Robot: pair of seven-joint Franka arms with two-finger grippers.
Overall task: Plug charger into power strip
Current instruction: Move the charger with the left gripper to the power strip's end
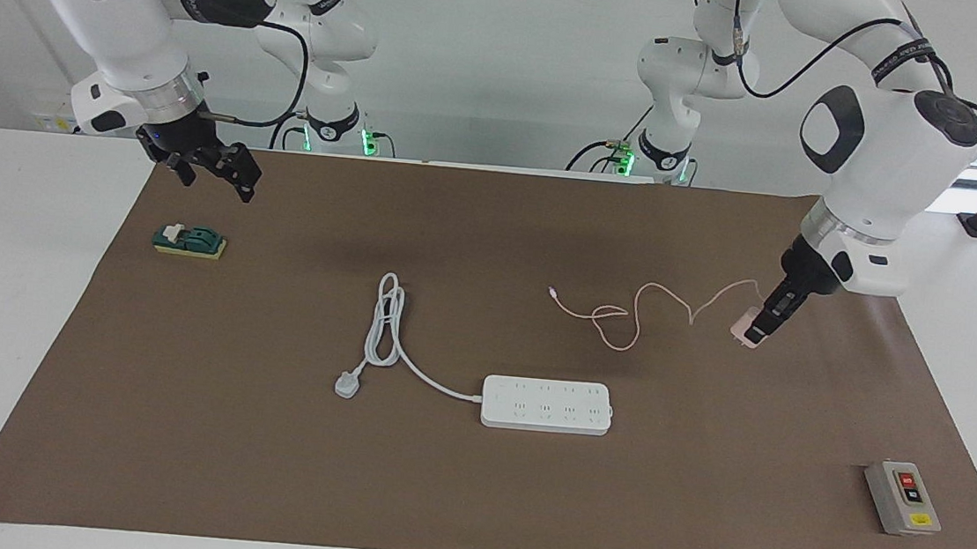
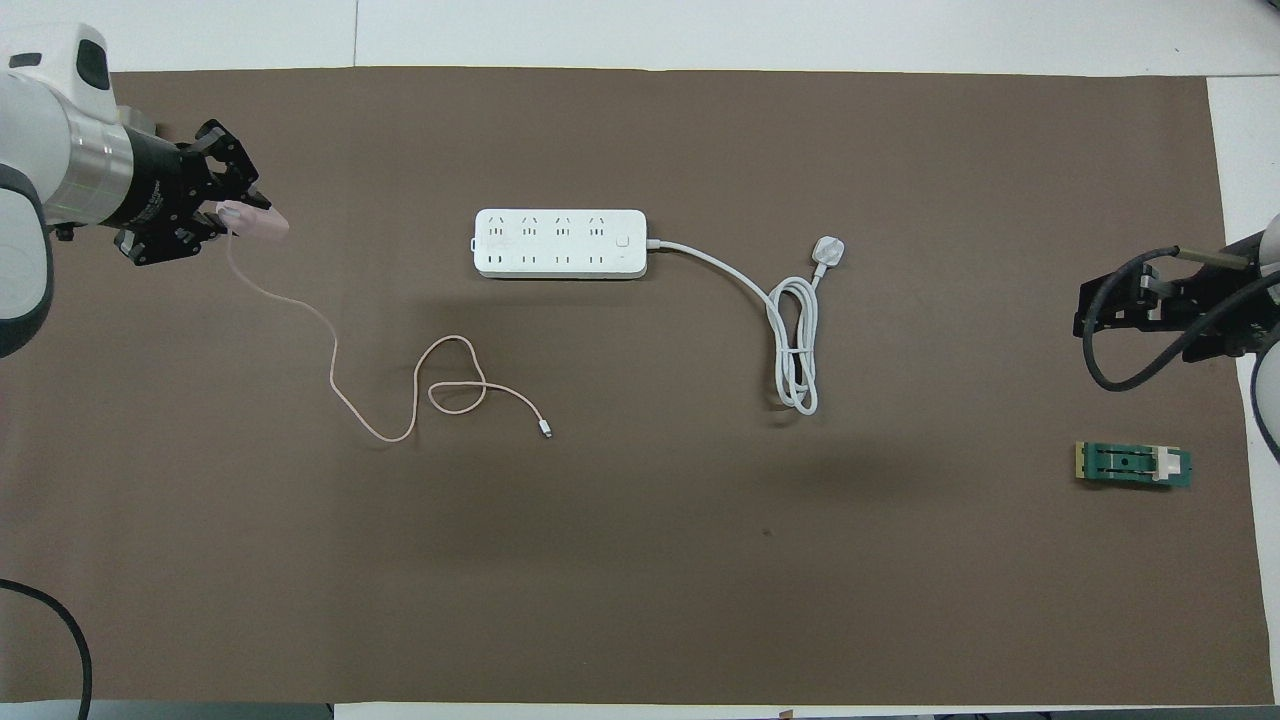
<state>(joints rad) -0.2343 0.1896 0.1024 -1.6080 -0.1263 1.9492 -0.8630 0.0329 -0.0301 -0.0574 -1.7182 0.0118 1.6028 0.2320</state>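
The pale pink charger (image 1: pixel 746 331) hangs well above the brown mat at the left arm's end, with my left gripper (image 1: pixel 760 325) shut on it from above. In the overhead view the charger (image 2: pixel 262 224) sticks out past the left gripper (image 2: pixel 232 208). Its thin pink cable (image 1: pixel 626 315) trails in loops over the mat toward the middle. The white power strip (image 1: pixel 546 404) lies flat mid-table, farther from the robots than the cable, sockets up (image 2: pixel 560 243). My right gripper (image 1: pixel 213 167) hovers open and empty over the mat's corner at the right arm's end.
The strip's thick white cord (image 1: pixel 387 323) coils toward the right arm's end and ends in a white three-pin plug (image 1: pixel 346 383). A green block (image 1: pixel 189 240) lies below the right gripper. A grey box with red and black buttons (image 1: pixel 902 497) sits at the left arm's end.
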